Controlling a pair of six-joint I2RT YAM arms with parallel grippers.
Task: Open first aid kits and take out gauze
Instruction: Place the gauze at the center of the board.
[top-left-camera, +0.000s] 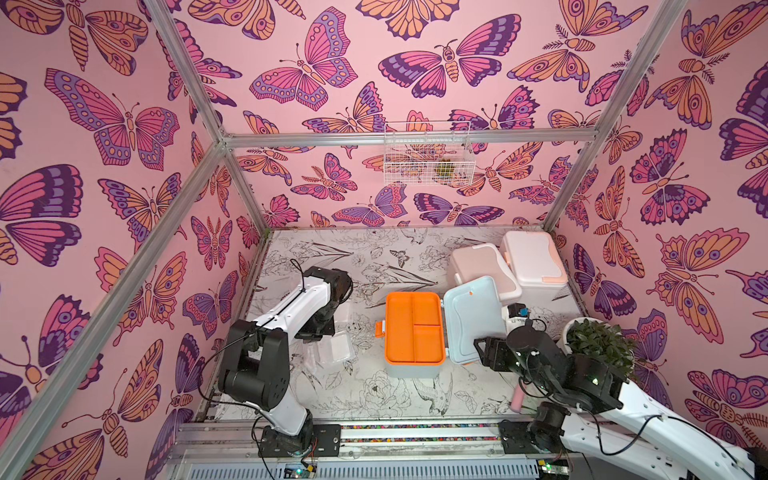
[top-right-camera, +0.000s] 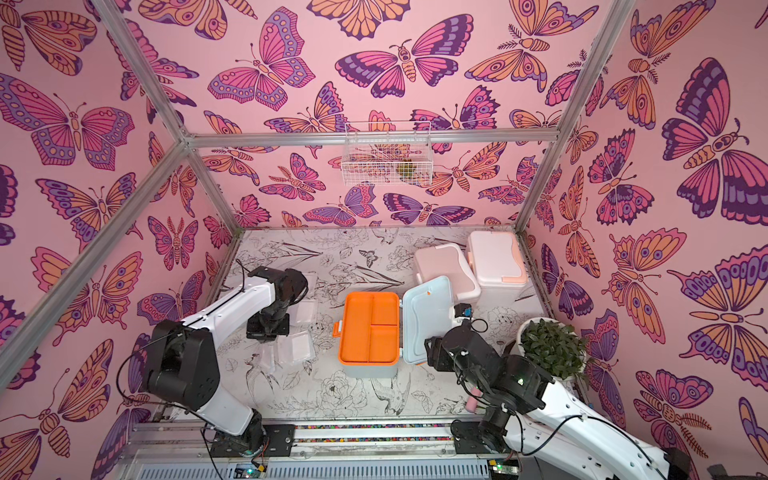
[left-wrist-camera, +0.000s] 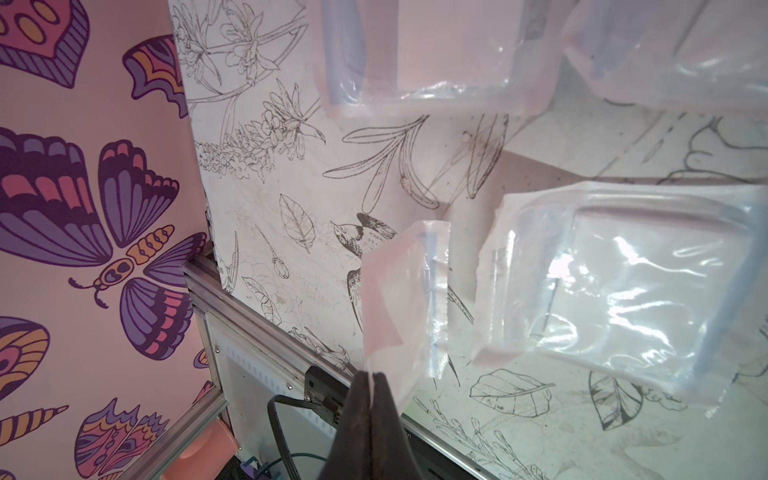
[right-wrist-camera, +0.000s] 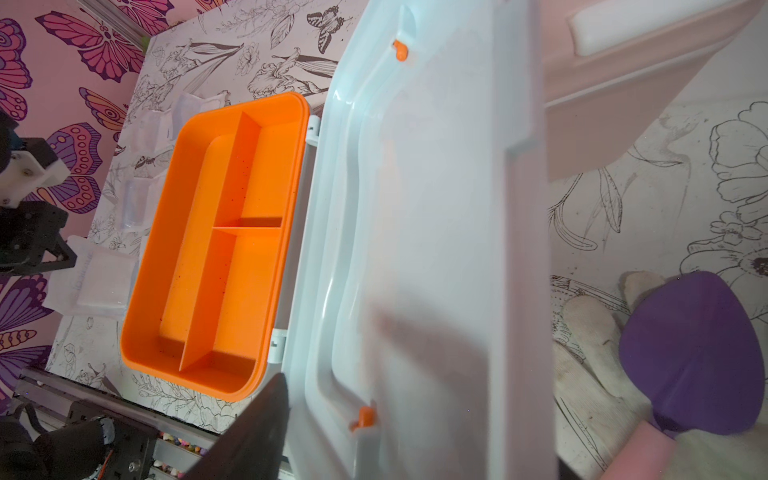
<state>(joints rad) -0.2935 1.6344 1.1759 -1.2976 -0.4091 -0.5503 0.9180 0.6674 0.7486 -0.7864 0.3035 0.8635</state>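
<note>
Left gripper (left-wrist-camera: 372, 376): only its dark tips show at the left wrist frame edge, and both top views hide them under the arm. Two gauze packets (left-wrist-camera: 436, 54) are cut off at that frame's edge and blurred. Right gripper: one dark finger (right-wrist-camera: 257, 424) in frame, out of focus, the other not visible; can't tell if it touches the light blue lid (right-wrist-camera: 415, 249). Lid fills the middle of the wrist view, cropped at both ends. Purple brush (right-wrist-camera: 698, 353) cropped at the edge; in a top view only its pink handle (top-left-camera: 517, 400) peeks past the arm. Contents of the wire basket (top-left-camera: 428, 153) too small to identify.
</note>
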